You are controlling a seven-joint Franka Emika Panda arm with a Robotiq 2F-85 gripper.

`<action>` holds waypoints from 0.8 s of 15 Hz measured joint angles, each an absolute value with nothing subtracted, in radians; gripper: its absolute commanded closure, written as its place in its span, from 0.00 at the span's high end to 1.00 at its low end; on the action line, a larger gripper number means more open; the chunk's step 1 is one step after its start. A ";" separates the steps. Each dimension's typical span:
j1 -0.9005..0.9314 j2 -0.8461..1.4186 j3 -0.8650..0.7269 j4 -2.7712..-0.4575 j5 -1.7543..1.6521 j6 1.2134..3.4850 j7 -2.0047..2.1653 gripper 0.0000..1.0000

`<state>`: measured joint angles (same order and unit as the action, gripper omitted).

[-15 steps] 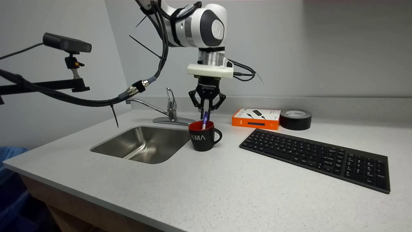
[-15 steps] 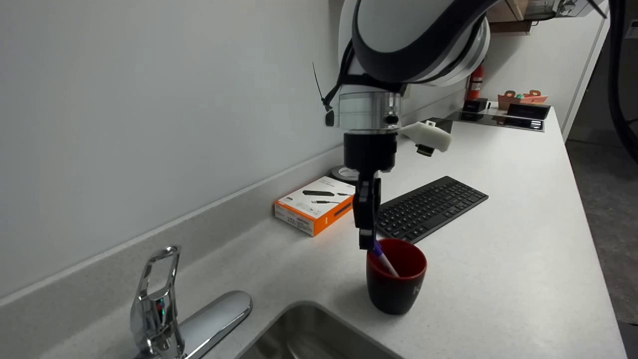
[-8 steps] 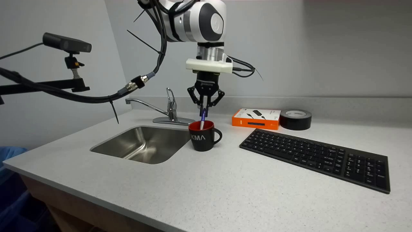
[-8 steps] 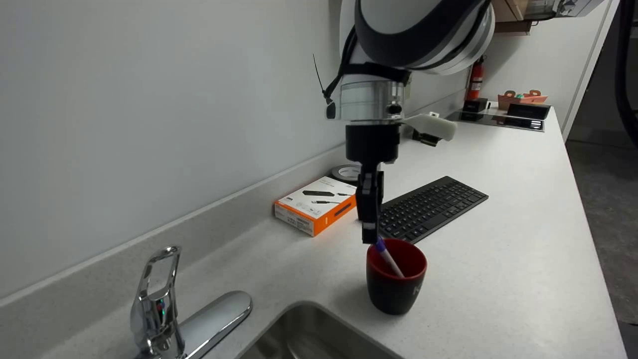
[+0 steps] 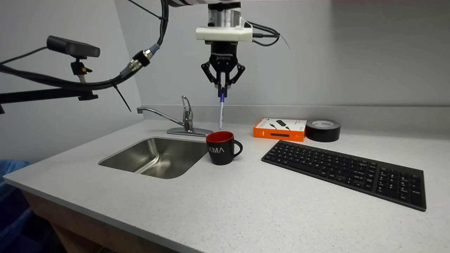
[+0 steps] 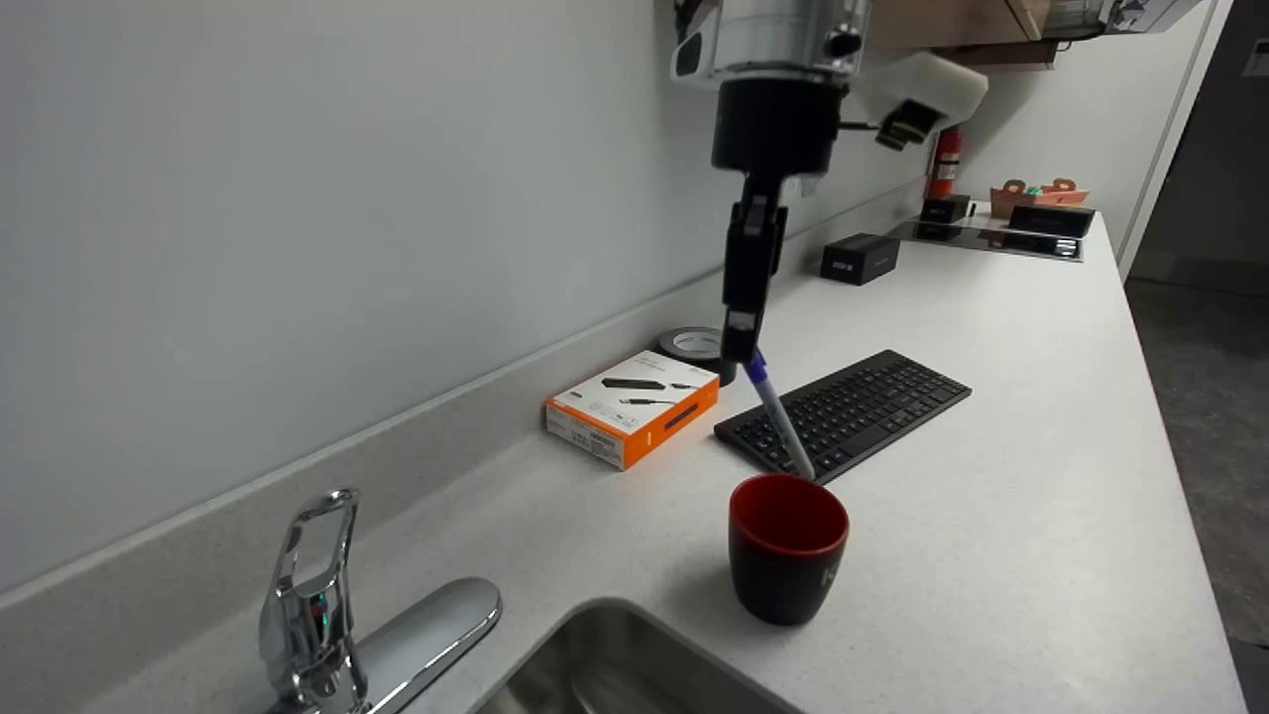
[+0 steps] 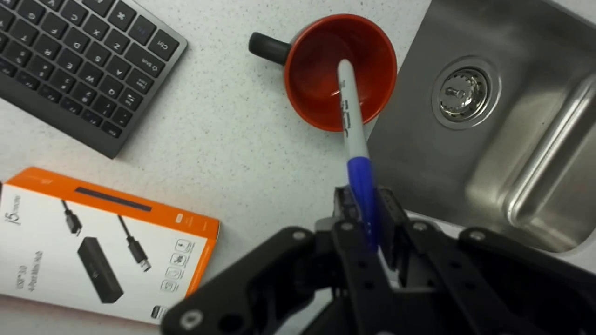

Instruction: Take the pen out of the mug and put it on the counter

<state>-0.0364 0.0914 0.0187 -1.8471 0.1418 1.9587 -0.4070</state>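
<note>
My gripper [image 5: 222, 92] is shut on the blue cap end of the pen [image 5: 221, 114] and holds it in the air. The pen hangs down, near upright in an exterior view and slanted in an exterior view [image 6: 783, 421], its pale tip a little above the mug's rim. The dark mug [image 5: 216, 156] with red inside stands upright on the light-grey counter [image 5: 246, 203]. In the wrist view the pen [image 7: 354, 121] lies between the finger pads, its tip over the red inside of the mug [image 7: 312, 70].
The steel sink [image 5: 154, 158] is right beside the mug, with the faucet [image 5: 188, 119] behind it. An orange-and-white box [image 5: 281, 130], a black tape roll [image 5: 322, 130] and a black keyboard [image 5: 346, 172] lie on the handle side. The wall [image 5: 351, 70] runs along the back.
My gripper has risen well up with the pen in it. The pen's lower end was inside the mug and is now out above the rim. The mug has not moved.
</note>
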 measured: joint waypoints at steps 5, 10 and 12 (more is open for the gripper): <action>-0.053 0.001 -0.028 -1.893 0.088 1.836 -0.407 0.04; -0.090 -0.007 -0.093 -1.999 0.026 1.748 -0.412 0.04; -0.107 0.009 -0.117 -2.042 0.015 1.753 -0.412 0.04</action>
<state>-0.1071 0.0091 -0.1172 -2.0418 0.0153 1.7533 -0.4120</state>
